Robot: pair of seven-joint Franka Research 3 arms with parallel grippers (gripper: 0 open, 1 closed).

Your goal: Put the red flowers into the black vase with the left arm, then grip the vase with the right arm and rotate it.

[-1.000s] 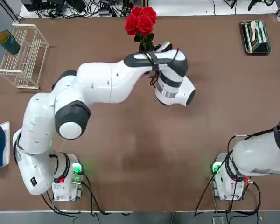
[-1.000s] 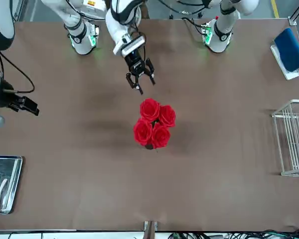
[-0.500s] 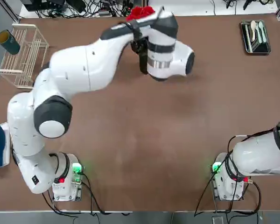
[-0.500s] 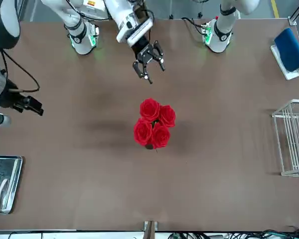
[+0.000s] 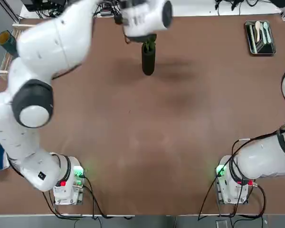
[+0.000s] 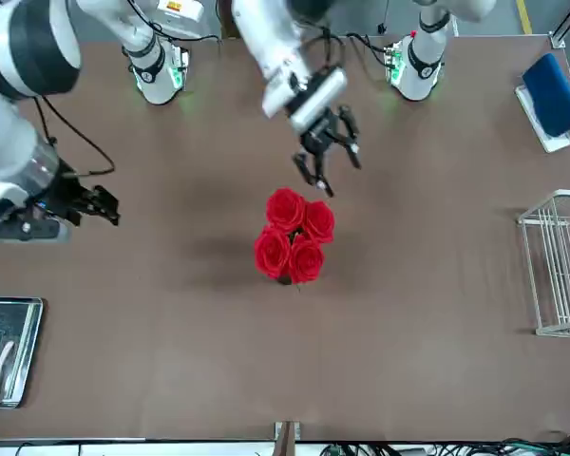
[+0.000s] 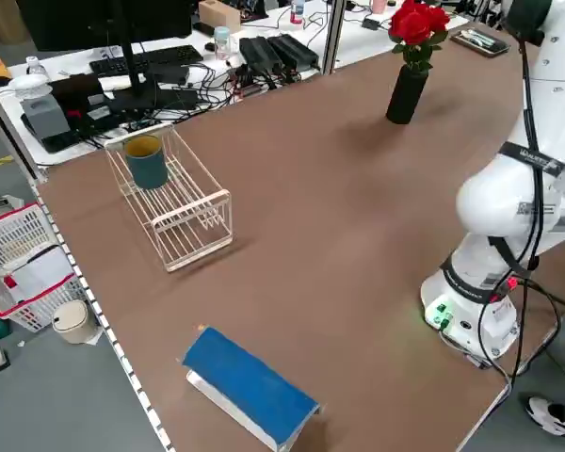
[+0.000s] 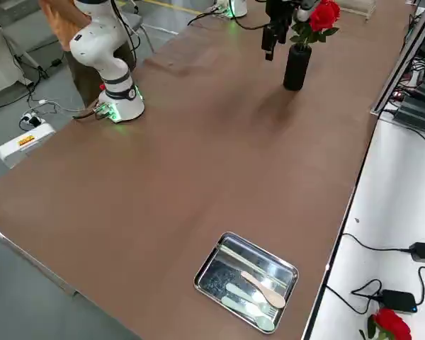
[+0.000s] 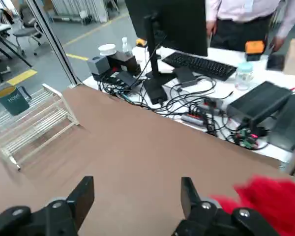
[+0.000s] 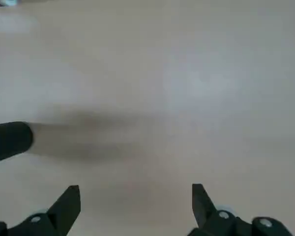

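Vase [image 7: 407, 96]: near worktop's [image 7: 311, 207] far edge, flowers [image 7: 417, 23] in!
Left gripper [image 9: 137, 179]: open, beside them.
Right gripper [image 10: 136, 187]: open, well apart.

We see a bright room. In the right wrist view, a pale, shiny patch glows on the smooth brown tabletop [image 10: 187, 123], and a soft, dark shadow stretches from the round black vase [image 10: 10, 140]. From overhead, we see faint, fuzzy shadows on both sides of that vase. In the left wrist view, the bright red roses [image 9: 275, 201] look blurry up close. Little green lights glow on the white arm bases [image 5: 69, 180].
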